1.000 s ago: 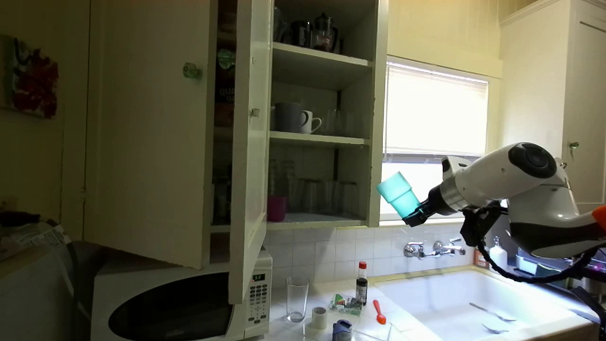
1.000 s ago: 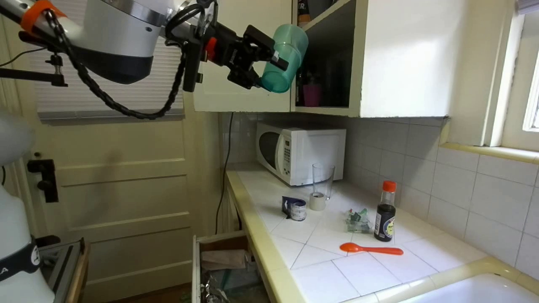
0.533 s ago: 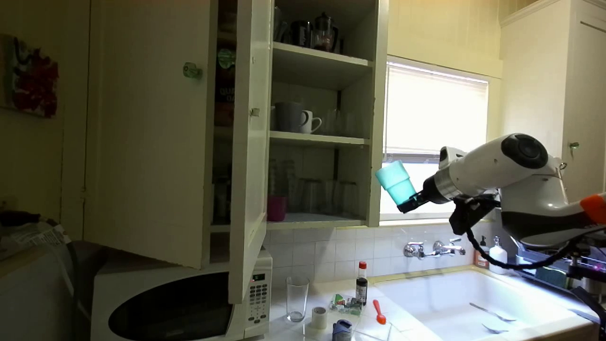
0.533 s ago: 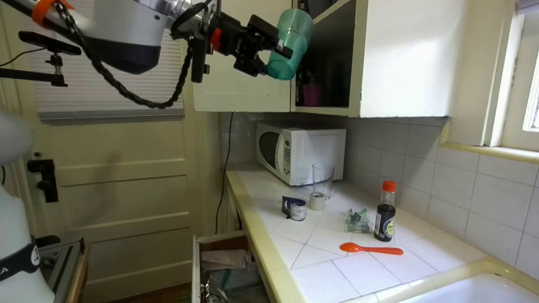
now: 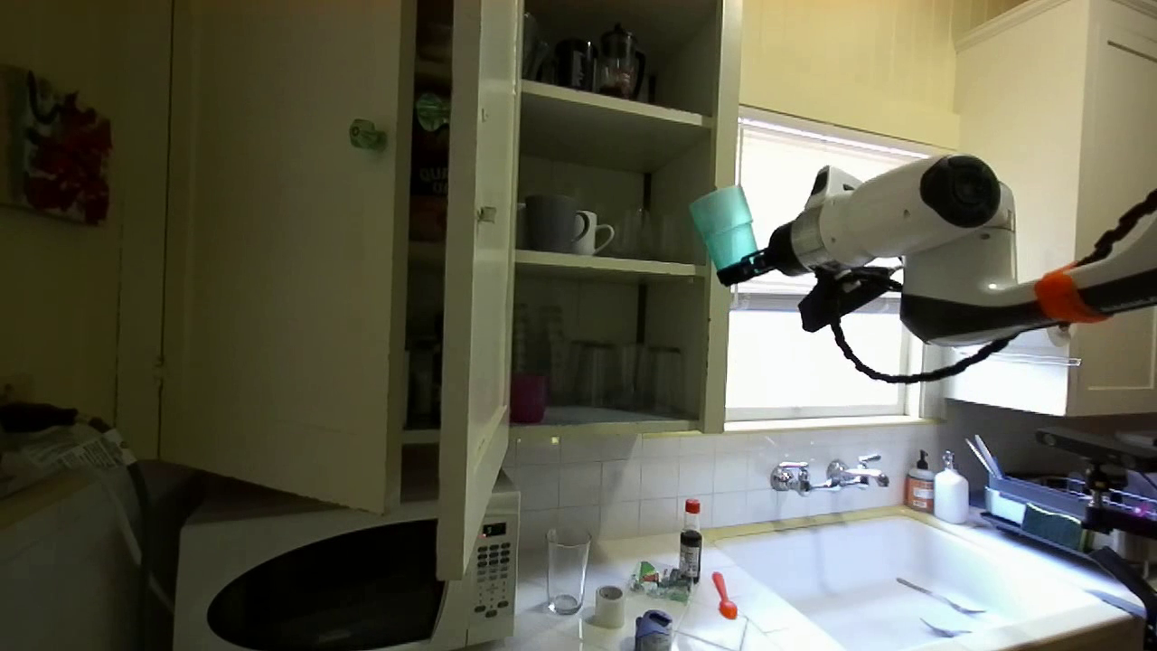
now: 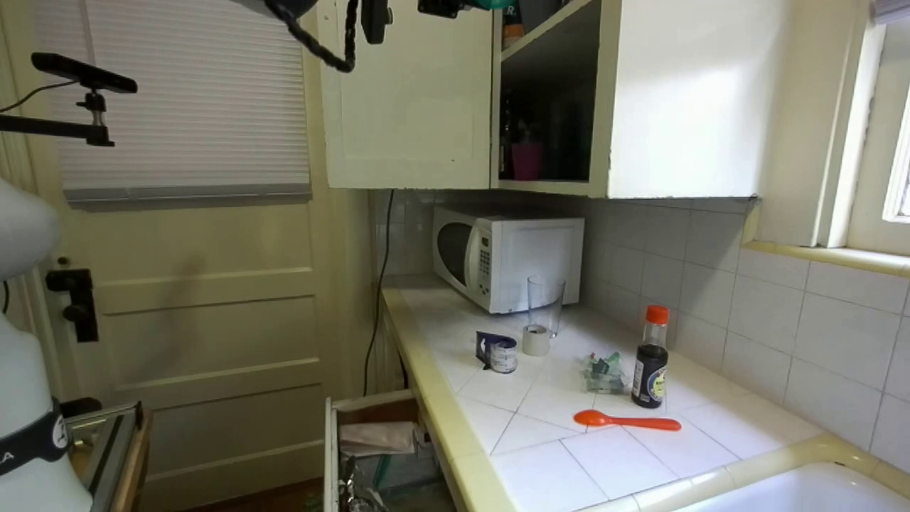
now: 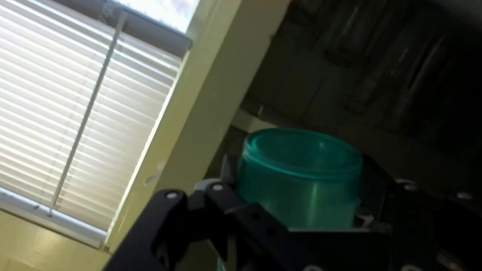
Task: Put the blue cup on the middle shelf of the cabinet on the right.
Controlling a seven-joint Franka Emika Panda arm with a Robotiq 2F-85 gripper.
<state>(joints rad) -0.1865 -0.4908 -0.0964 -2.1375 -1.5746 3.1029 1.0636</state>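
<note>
Blue cup [image 5: 726, 221] — tilted, clasped in gripper [image 5: 739, 268], before cabinet [image 5: 727, 117] | mugs [image 5: 550, 223] — middle shelf [image 5: 610, 264] | spoon [image 6: 629, 422] by sink [image 6: 803, 491] edge of counter [image 6: 540, 469]

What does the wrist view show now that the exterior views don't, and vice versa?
Wrist view only: clear slats in the window blind, and the pincer on both sides of the blue cup.

Exterior views only: the microwave, red-capped bottle and orange spoon in both; an exterior view adds the white mug on the middle shelf.

Shared: blue cup, pincer and cabinet, the first two cropped in an exterior view.
</note>
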